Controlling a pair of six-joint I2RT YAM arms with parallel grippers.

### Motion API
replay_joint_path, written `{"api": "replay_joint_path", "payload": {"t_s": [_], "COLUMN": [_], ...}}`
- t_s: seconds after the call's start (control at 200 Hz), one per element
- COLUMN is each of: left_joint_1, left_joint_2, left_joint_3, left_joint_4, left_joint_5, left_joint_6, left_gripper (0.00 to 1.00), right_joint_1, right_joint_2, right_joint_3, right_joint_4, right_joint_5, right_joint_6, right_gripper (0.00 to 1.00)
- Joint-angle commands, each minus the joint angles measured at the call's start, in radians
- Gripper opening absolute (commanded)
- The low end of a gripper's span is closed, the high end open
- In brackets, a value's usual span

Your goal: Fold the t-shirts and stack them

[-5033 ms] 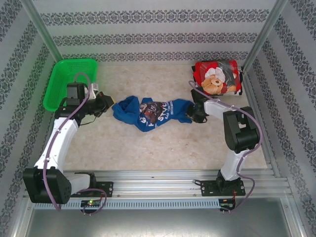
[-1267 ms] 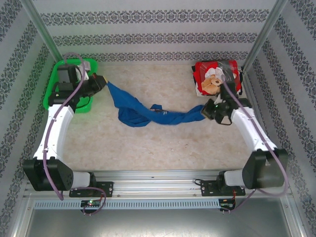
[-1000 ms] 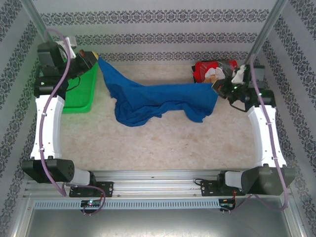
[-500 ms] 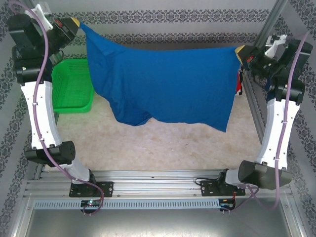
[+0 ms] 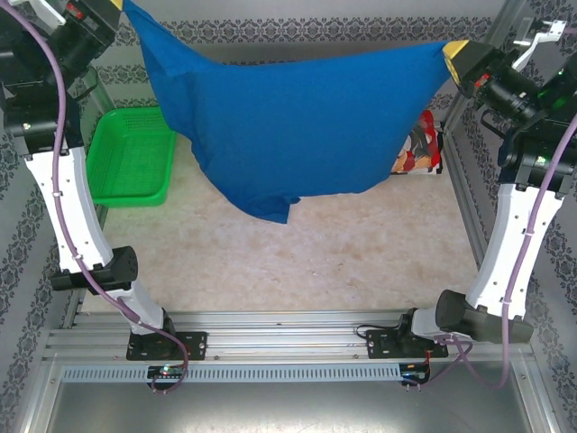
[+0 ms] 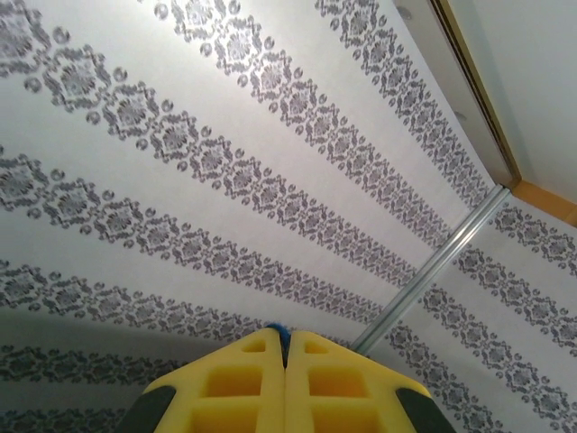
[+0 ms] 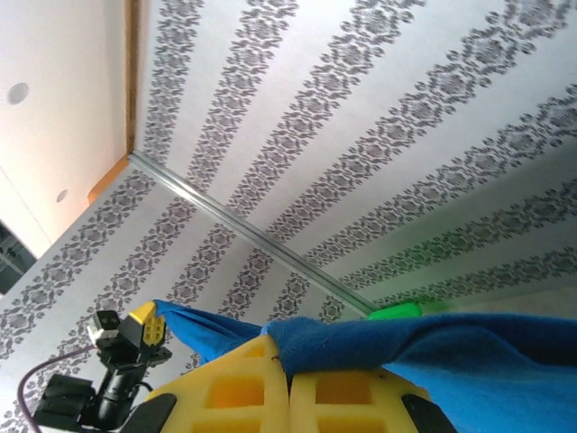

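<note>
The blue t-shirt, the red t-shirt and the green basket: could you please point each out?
blue t-shirt (image 5: 297, 126), top external view, middle of the hanging cloth.
red t-shirt (image 5: 422, 146), top external view, part showing beside the blue cloth.
green basket (image 5: 131, 162), top external view, bare floor.

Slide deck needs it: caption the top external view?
Left gripper and right gripper hold the blue t-shirt spread above the table; green basket left, red t-shirt right.
</note>
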Motion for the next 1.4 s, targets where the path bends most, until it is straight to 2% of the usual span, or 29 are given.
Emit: {"api": "replay_joint_path", "payload": {"t_s": [0.0,0.2,0.654,0.749,0.869,0.979,1.099,1.224,1.304,1.394], "left_joint_1": [0.044,0.062,0.108,0.115,0.12,0.12,0.12,0.111,0.085,0.058], "left_joint_2": [-0.05,-0.09,-0.192,-0.197,-0.193,-0.207,-0.221,-0.211,-0.183,-0.181], "left_joint_3": [0.042,0.111,0.164,0.202,0.213,0.159,0.025,-0.159,-0.258,-0.456], "left_joint_4": [0.078,0.061,0.045,0.028,0.047,-0.058,-0.179,-0.18,-0.188,-0.117], "left_joint_5": [-0.011,-0.045,-0.078,-0.114,-0.115,-0.114,-0.119,-0.086,-0.094,-0.103], "left_joint_6": [-0.011,0.036,0.014,0.017,0.002,0.069,0.164,0.224,0.285,0.311], "left_gripper": [0.0,0.0,0.0,0.0,0.0,0.0,0.0,0.0,0.0,0.0], "right_joint_1": [-0.011,-0.012,-0.05,-0.061,-0.059,-0.061,-0.061,-0.044,-0.034,-0.021], "right_joint_2": [-0.024,-0.036,-0.174,-0.18,-0.192,-0.253,-0.334,-0.349,-0.316,-0.259], "right_joint_3": [0.077,0.156,0.129,0.155,0.17,0.0,-0.316,-0.553,-0.657,-0.737], "right_joint_4": [0.068,0.051,0.002,0.05,0.027,-0.003,0.009,0.01,-0.033,-0.119], "right_joint_5": [-0.038,-0.079,-0.232,-0.245,-0.262,-0.248,-0.188,-0.147,-0.125,-0.065], "right_joint_6": [0.055,0.09,0.23,0.307,0.312,0.287,0.222,0.113,0.016,-0.12], "right_gripper": [0.0,0.0,0.0,0.0,0.0,0.0,0.0,0.0,0.0,0.0]}}
